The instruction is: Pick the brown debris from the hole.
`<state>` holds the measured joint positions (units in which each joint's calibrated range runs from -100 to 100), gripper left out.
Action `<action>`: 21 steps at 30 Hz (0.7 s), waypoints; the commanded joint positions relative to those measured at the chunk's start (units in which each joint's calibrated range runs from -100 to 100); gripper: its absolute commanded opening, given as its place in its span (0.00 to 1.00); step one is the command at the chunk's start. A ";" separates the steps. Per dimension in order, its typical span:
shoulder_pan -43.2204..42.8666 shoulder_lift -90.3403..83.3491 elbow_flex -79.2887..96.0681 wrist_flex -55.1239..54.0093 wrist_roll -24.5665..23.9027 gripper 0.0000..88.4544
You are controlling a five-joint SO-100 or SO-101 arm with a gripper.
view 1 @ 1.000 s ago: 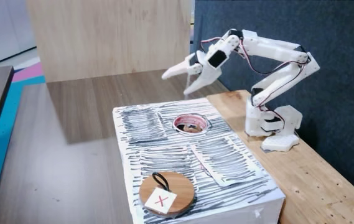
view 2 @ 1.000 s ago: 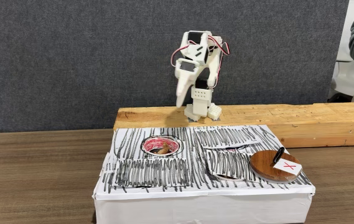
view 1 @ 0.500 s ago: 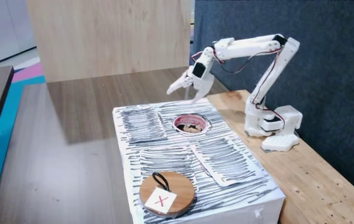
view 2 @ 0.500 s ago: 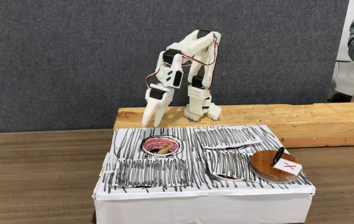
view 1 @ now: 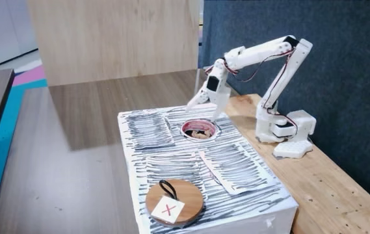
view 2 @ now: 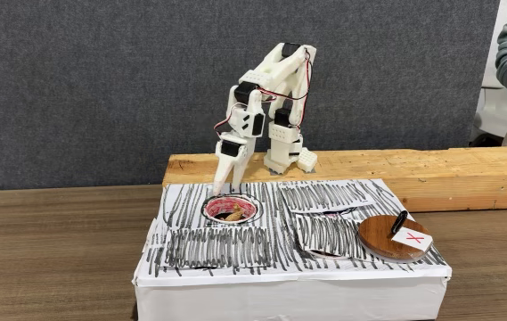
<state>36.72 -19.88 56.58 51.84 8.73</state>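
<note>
White two-finger gripper (view 1: 205,110) (view 2: 224,187) on a white jointed robot arm (view 1: 263,51) (view 2: 275,76) points down at the back edge of a small round hole with a white and reddish-pink rim (view 1: 199,129) (view 2: 231,209). Its fingers are spread apart with nothing between them. The hole is cut in the top of a white box covered in black-and-white stripes (view 1: 237,166) (view 2: 324,232). Small tan-brown lumps of debris (view 1: 201,134) (view 2: 232,214) lie inside the hole, just below and in front of the fingertips, not touched. A round wooden disc bearing a white card with a red X (view 1: 173,203) (view 2: 394,238) rests at the box's opposite end, well apart from the gripper.
</note>
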 commanded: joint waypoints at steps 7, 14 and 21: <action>-8.58 0.12 0.59 -0.64 -0.27 0.40; -8.65 0.20 0.68 -0.72 -0.27 0.40; -7.41 6.90 -0.48 -2.32 -2.03 0.40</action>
<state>28.20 -15.01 57.12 50.47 8.21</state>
